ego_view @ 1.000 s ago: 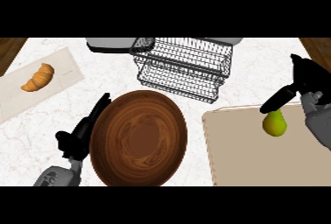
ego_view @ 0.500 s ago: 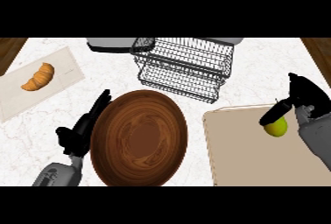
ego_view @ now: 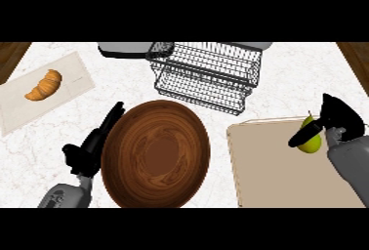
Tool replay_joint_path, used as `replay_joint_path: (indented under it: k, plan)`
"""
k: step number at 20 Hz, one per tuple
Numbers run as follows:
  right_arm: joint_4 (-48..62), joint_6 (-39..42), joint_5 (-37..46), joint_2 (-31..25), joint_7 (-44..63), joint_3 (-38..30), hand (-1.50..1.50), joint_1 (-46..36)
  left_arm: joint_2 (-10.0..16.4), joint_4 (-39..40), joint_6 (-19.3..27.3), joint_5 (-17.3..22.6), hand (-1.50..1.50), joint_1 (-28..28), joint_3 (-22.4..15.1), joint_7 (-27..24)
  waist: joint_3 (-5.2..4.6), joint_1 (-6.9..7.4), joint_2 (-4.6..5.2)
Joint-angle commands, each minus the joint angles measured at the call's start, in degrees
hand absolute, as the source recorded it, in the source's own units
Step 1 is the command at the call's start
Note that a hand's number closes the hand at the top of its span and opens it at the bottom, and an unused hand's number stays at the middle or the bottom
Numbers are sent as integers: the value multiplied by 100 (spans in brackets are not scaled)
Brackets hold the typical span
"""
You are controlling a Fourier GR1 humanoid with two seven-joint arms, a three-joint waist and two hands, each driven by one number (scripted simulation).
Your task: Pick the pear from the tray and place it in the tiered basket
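While the pear [ego_view: 313, 143] is sitting at the tray's [ego_view: 274, 166] far right end, the right hand [ego_view: 337, 117] is moving its open thumb and fingers into place over it. Looking light, smooth and rounded, it is probably best gripped at its wide belly. The left hand [ego_view: 90, 151] is resting open beside the plate [ego_view: 155, 151].
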Motion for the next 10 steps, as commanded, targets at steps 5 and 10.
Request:
replay_joint_path:
  k: [5, 10]
  plan:
    - [44, -56, 372, 340, 398, -423, -150, 448, -95, -104, -136, -72, 0, 4, 116, 82, 2, -1, 4]
    - [445, -231, 704, 691, -9, -616, -150, 569, -209, -44, -123, -171, 0, -148, 211, 194, 3, 3, 7]
